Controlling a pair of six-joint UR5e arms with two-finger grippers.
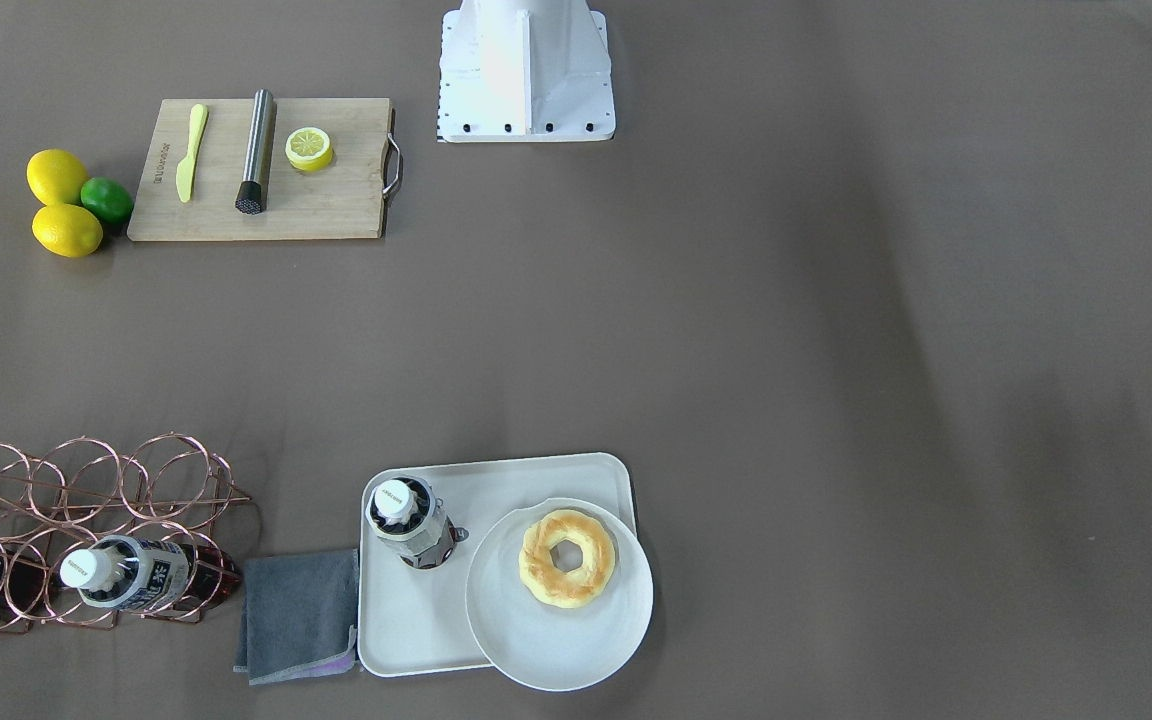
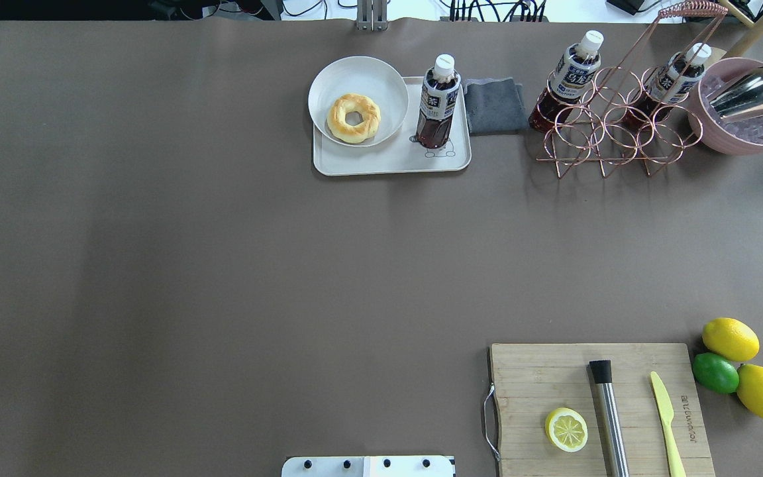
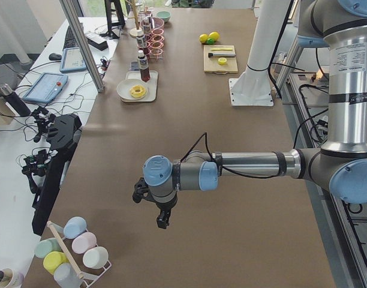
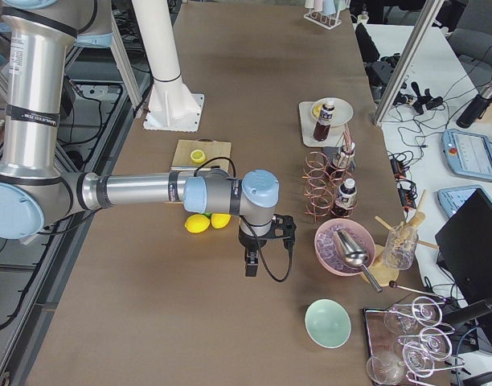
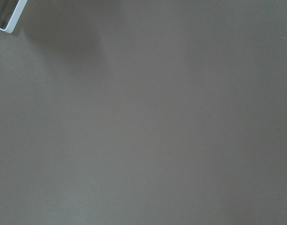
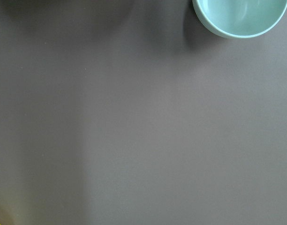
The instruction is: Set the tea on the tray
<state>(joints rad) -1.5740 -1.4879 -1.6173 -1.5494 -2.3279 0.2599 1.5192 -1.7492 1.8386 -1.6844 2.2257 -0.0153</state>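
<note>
The tea (image 2: 438, 103) is a small bottle of dark liquid with a white cap. It stands upright on the white tray (image 2: 388, 163), on the bear drawing and beside the round plate. It also shows in the front view (image 1: 406, 522) on the tray (image 1: 406, 625). My left gripper (image 3: 161, 213) hangs over bare table at the near end in the exterior left view, far from the tray. My right gripper (image 4: 250, 264) hangs over bare table beside the lemons. Both show only in the side views, so I cannot tell whether they are open or shut.
A round plate with a doughnut (image 2: 354, 117) overlaps the tray. A grey cloth (image 2: 494, 105) lies beside it. A copper wire rack (image 2: 610, 126) holds two more bottles. There are also a pink ice bowl (image 2: 746, 109), a cutting board (image 2: 593, 411), lemons and a lime (image 2: 716, 372), and a mint bowl (image 4: 327, 322).
</note>
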